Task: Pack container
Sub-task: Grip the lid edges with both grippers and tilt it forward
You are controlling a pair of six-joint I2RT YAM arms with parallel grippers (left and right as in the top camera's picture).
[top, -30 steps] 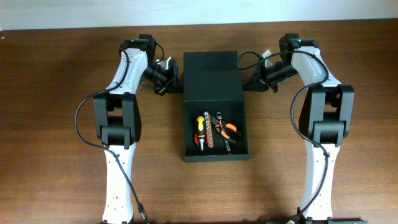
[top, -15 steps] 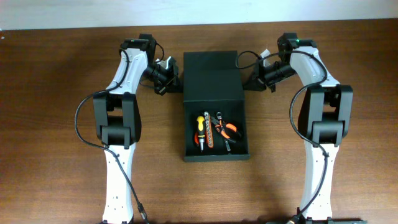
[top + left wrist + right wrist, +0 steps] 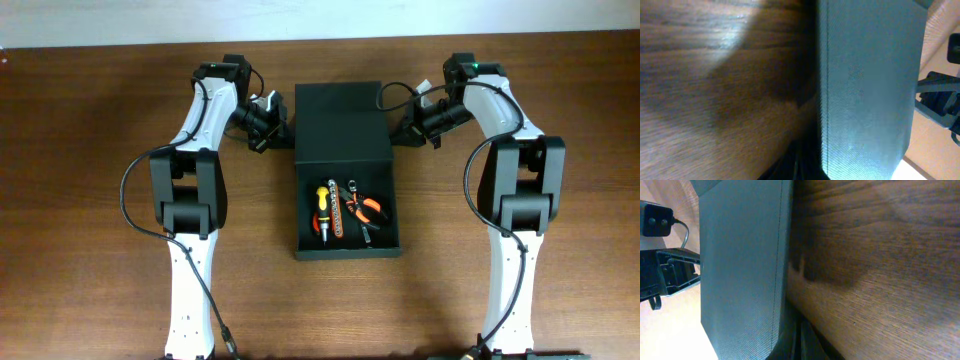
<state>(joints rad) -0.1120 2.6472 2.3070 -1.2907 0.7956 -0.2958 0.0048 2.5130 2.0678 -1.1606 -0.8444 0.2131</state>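
The container, a matte black box, lies mid-table with its flap lid open and folded back flat. Inside lie a yellow-handled screwdriver, a bit holder and orange pliers. My left gripper is at the lid's left edge. Its fingers look pressed together, low beside the lid. My right gripper is at the lid's right edge. Its fingers are also together, against the lid near the table.
The brown wooden table surrounds the box. Both arm bases stand at the front left and front right. Cables loop beside each arm. The opposite gripper's body shows beyond the lid in each wrist view.
My right gripper has edged slightly left toward the lid's right edge. The left arm, the box and the tools have not moved.
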